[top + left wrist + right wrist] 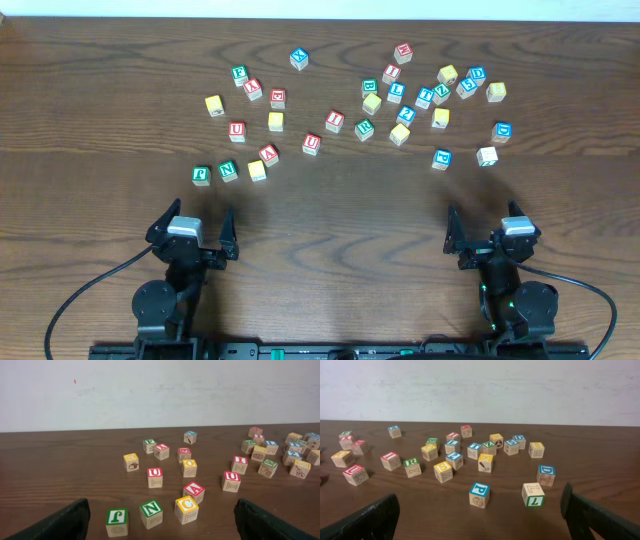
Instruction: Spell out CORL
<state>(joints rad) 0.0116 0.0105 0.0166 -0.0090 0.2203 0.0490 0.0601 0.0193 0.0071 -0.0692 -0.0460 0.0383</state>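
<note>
Letter cubes lay scattered across the far half of the dark wooden table [100, 120], none of them lined up into a word. The yellow C cube [186, 505], plain wood on its sides with a yellow-framed top and an outlined letter on its flank, sat at the near left edge of the scatter. It was just beside the green N cube [151, 508] and was the task piece closest to the left gripper [196, 224]. The green R cube [411, 462], green-faced with a white letter, stood in the middle of the spread, near the red I cube [390, 458] but not touching it. The blue L cube [397, 92], blue-faced with white lettering, sat farther back in the crowded right cluster, close among other blue and green cubes. A yellow-topped cube [189, 464] near the red U cube [155, 473] possibly carried the O, though its letter was too small to read with certainty. Both claws were raised at the near edge, well apart from every cube. The left gripper's jaws gaped wide with nothing between them, and the right gripper [486, 226] was spread equally wide and empty.
</note>
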